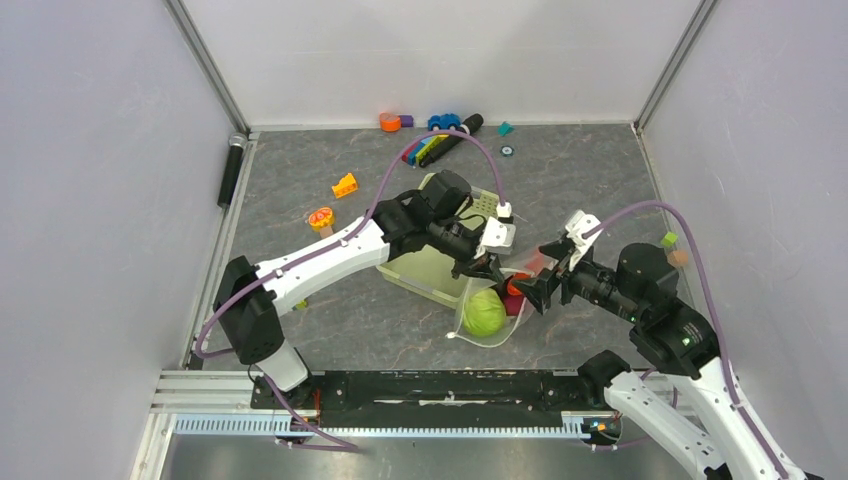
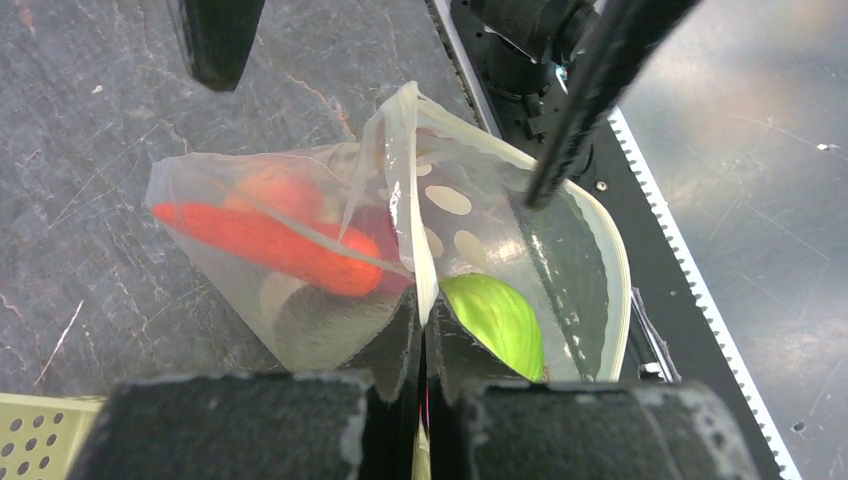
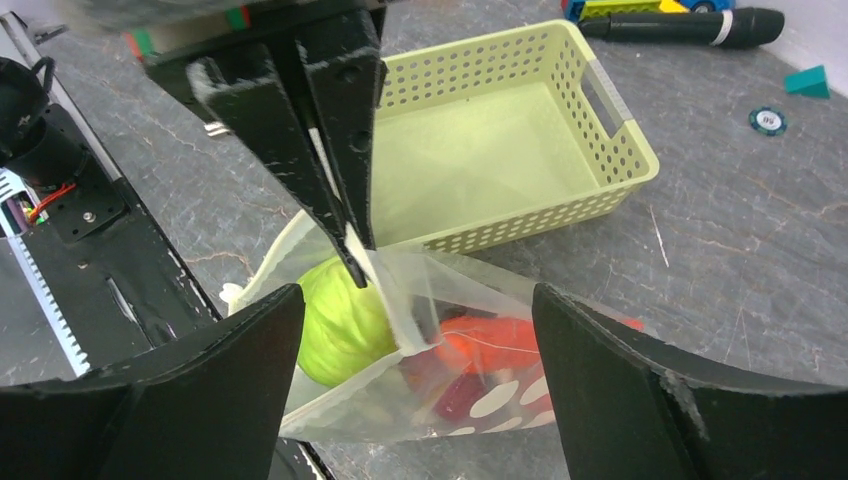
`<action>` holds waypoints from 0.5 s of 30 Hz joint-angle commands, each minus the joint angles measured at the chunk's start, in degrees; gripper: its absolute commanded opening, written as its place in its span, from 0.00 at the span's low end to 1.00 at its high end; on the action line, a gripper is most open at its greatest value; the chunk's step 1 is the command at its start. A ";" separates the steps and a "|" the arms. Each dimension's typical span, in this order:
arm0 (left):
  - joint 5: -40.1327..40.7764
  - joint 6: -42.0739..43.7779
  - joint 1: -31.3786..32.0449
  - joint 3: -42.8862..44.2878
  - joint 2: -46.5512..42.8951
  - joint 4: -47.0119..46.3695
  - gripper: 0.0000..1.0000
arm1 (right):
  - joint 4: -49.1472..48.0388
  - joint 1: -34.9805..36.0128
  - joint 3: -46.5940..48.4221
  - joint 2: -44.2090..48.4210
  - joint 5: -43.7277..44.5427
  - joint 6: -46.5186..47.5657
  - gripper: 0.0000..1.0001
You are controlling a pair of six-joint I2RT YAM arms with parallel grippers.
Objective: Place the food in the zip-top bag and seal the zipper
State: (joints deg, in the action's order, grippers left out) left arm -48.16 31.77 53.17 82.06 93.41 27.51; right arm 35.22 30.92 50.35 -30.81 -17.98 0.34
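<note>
The clear dotted zip-top bag [image 1: 497, 322] lies on the table between the arms, its mouth facing the near edge. A green cabbage [image 1: 483, 313] sits at the mouth, and it also shows in the left wrist view [image 2: 497, 318] and the right wrist view [image 3: 338, 322]. A red-orange carrot [image 2: 268, 240] and dark maroon pieces [image 3: 462, 393] lie deeper inside. My left gripper [image 1: 489, 269] is shut on the bag's pale zipper strip [image 2: 412, 200] and holds that edge up. My right gripper [image 3: 418, 305] is open, with one finger on each side over the bag.
The pale green basket [image 1: 432, 272] stands just behind the bag and is empty in the right wrist view [image 3: 620, 175]. Block toys [image 1: 432, 146], a yellow block [image 1: 345, 185] and a black microphone [image 1: 231, 170] lie further back. The black base rail [image 2: 560, 60] runs close to the bag's mouth.
</note>
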 commanded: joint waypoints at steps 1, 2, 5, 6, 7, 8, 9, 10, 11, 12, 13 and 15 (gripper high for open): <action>-4.96 4.79 0.16 2.77 -0.18 2.11 0.02 | -0.68 0.11 -1.35 -1.81 0.75 1.29 0.88; -5.13 4.93 0.18 2.76 -0.23 2.11 0.02 | -0.68 0.10 -1.69 -2.07 0.49 1.39 0.87; -6.31 4.87 0.25 3.12 0.09 2.16 0.02 | -0.59 0.10 -2.39 -2.85 -0.26 1.69 0.82; -6.46 4.93 0.33 3.17 0.20 2.13 0.02 | -0.79 0.11 -2.60 -3.06 -0.48 1.77 0.81; -6.42 4.99 0.44 3.28 0.36 2.11 0.02 | -0.80 0.03 -2.79 -3.19 -0.50 1.84 0.78; -6.41 5.05 0.51 3.40 0.47 2.11 0.02 | -0.88 0.07 -2.88 -3.34 -0.28 1.79 0.74; -6.46 5.05 0.69 3.57 0.65 2.12 0.02 | -0.85 0.08 -2.97 -3.51 -0.18 1.77 0.67; -6.42 5.06 0.78 3.70 0.79 2.11 0.02 | -0.86 0.09 -3.00 -3.81 0.23 1.49 0.59; -6.35 4.99 0.86 3.73 0.94 2.16 0.02 | -0.81 0.11 -3.05 -3.90 0.57 1.29 0.50; -6.17 4.62 0.84 3.96 1.12 2.07 0.03 | -0.75 0.11 -3.11 -4.10 0.49 1.16 0.41; -5.89 3.80 0.88 4.17 1.24 1.75 0.09 | -0.68 0.11 -3.15 -4.17 0.51 0.94 0.35; -4.69 1.39 0.84 4.21 1.43 0.30 0.31 | -0.68 0.11 -3.32 -4.27 0.83 0.23 0.25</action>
State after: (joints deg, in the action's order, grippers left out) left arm -51.48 34.37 53.76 83.59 94.39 30.04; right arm 35.27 30.98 47.37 -34.85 -18.00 1.32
